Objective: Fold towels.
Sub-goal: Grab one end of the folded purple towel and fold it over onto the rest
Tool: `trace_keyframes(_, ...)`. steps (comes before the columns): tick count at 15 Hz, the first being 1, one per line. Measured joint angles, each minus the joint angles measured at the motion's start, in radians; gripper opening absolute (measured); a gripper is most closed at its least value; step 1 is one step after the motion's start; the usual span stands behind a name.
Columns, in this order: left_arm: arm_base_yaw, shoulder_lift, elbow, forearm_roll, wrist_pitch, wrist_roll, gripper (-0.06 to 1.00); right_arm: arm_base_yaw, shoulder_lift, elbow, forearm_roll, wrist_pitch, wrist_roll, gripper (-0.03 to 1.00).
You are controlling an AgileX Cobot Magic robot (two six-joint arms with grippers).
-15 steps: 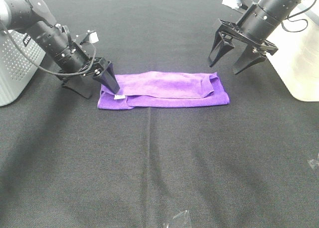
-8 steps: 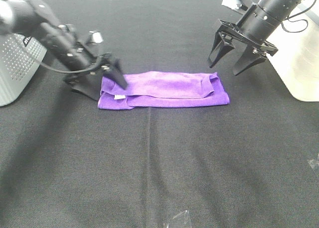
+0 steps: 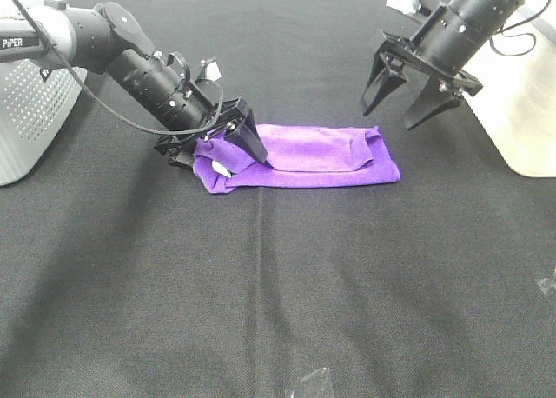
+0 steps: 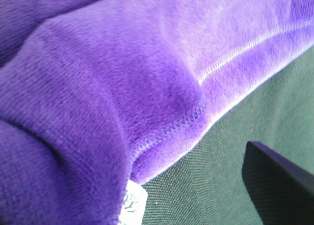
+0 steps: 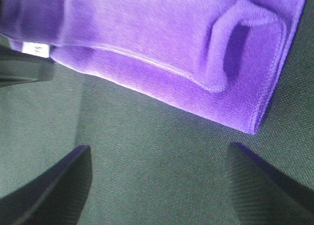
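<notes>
The towel (image 3: 313, 155) lies on the table (image 3: 261, 285) as a long folded strip, one end bunched. The left gripper (image 3: 217, 150) straddles that end; whether it has clamped I cannot tell. The right gripper (image 3: 407, 98) hovers above the other end, spread and empty. Probably the crosswise fold: grip firmly, then carry this end over.

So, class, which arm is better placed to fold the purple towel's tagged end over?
Left. The left gripper sits right at the towel's bunched end by the white tag. The right gripper hangs open near the opposite end, touching nothing.
</notes>
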Motion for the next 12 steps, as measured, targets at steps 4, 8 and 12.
trace_keyframes(4, -0.002, 0.021, -0.021, 0.073, 0.007, -0.03, 0.07, 0.0, -0.096, 0.002, -0.017, 0.0, 0.046, 0.72)
trace_keyframes(8, -0.01, 0.009, -0.146, 0.178, 0.096, -0.034, 0.05, 0.0, -0.231, 0.038, -0.023, 0.001, 0.079, 0.72)
trace_keyframes(12, -0.059, 0.002, -0.358, 0.184, 0.107, -0.026, 0.05, 0.0, -0.316, 0.042, -0.046, 0.002, 0.083, 0.72)
